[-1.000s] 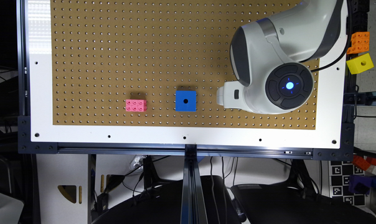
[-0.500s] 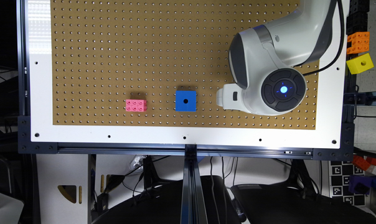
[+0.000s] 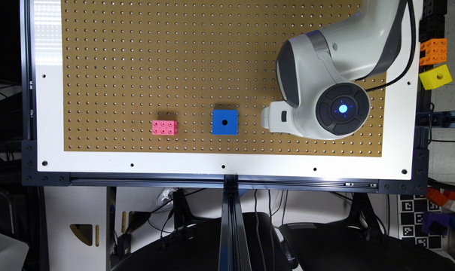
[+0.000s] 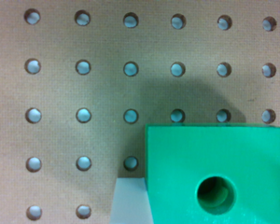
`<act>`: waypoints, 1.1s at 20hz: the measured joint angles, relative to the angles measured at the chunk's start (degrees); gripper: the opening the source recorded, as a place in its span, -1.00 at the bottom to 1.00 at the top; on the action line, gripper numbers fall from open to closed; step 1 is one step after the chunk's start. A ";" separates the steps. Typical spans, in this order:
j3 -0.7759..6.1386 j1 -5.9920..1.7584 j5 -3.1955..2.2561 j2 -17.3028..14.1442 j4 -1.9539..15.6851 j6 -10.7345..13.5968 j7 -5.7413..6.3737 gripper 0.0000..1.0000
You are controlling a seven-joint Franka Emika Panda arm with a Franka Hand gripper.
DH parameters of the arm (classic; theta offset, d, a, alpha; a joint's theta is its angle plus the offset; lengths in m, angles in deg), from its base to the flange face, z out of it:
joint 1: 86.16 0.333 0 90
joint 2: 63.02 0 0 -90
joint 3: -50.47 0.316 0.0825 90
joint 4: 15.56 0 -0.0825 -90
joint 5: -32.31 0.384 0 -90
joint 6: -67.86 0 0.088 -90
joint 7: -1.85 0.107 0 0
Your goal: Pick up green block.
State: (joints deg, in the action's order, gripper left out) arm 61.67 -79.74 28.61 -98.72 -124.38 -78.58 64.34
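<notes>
Whether the hand is still closing or already clamped on the green block I cannot tell. It shows as a white part past the wrist in the exterior view, and the wrist view gives no clear look at it.

The green block sits on the brown pegboard close under the wrist camera, its holed face up and part of it cut off by the frame edge. A pale shape just beside one of its corners may be part of the hand, though the view is too tight to be sure.

The step in hand looks like the grasp itself. The block lies off-centre in the wrist view, but the hand is already in place over it and squared to two flat sides. It should finish closing and then lift the block.

Across the bench in the exterior view, from the left:
- pink brick, well apart from the hand
- blue cube, near the hand and best kept clear of
- robot arm
- orange block and yellow cube, off the board's edge

No brand or lettering is readable. The one printed thing is a black-and-white marker low on the exterior view's right, which is a pattern and not words.
</notes>
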 joint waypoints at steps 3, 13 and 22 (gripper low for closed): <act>-0.07 -0.01 -0.02 0.59 0.00 0.63 0.00 -1.00; 0.11 0.00 -0.02 6.95 -0.01 7.51 0.20 -1.00; 0.33 0.00 -0.01 11.44 0.00 11.77 0.42 -1.00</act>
State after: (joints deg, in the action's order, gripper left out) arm 62.00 -79.74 28.60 -87.28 -124.38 -66.81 64.76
